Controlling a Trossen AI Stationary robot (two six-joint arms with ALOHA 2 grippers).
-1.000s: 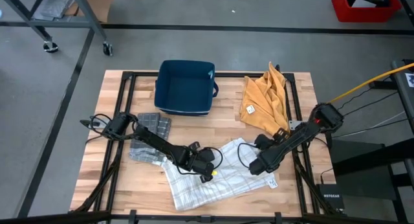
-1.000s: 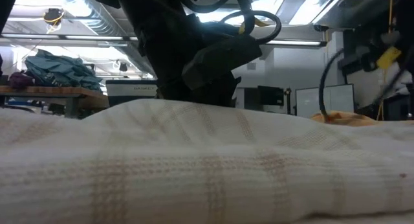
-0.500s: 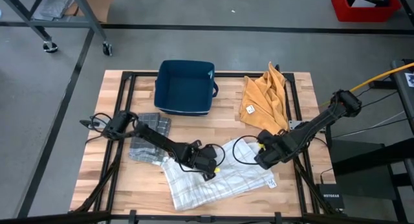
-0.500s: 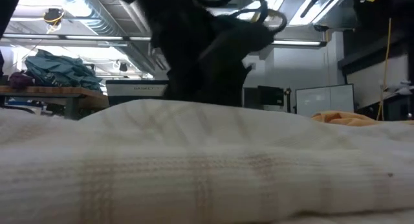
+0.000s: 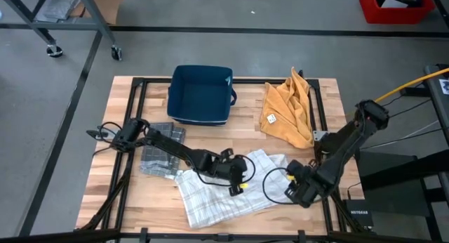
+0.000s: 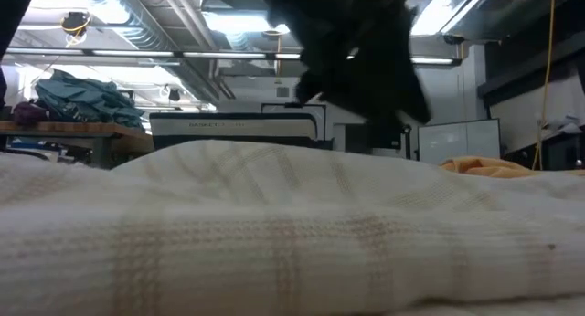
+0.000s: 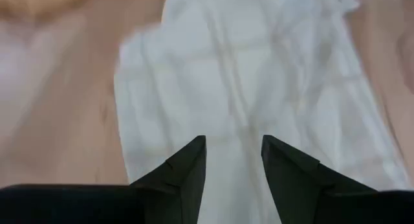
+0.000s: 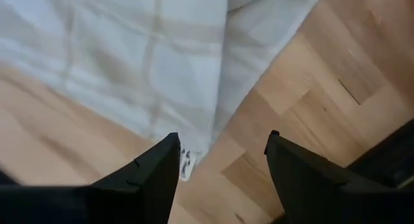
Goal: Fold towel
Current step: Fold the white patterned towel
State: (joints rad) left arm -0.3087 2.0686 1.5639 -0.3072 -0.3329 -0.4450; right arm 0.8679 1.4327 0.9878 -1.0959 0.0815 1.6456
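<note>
White checked cloth, the towel point(image 5: 228, 190) lies rumpled on the near half of the wooden table point(image 5: 126, 194). The left gripper point(image 7: 233, 160) hangs over its middle, fingers spread and holding nothing. The right gripper point(image 8: 223, 156) hovers at the towel's right corner by a small tag point(image 8: 187, 164), fingers wide apart, empty.

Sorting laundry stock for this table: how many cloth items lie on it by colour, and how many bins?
White plaid towel: 1
Mustard-yellow cloth: 1
Grey folded cloth: 1
Blue bin: 1
Total: 4
</note>
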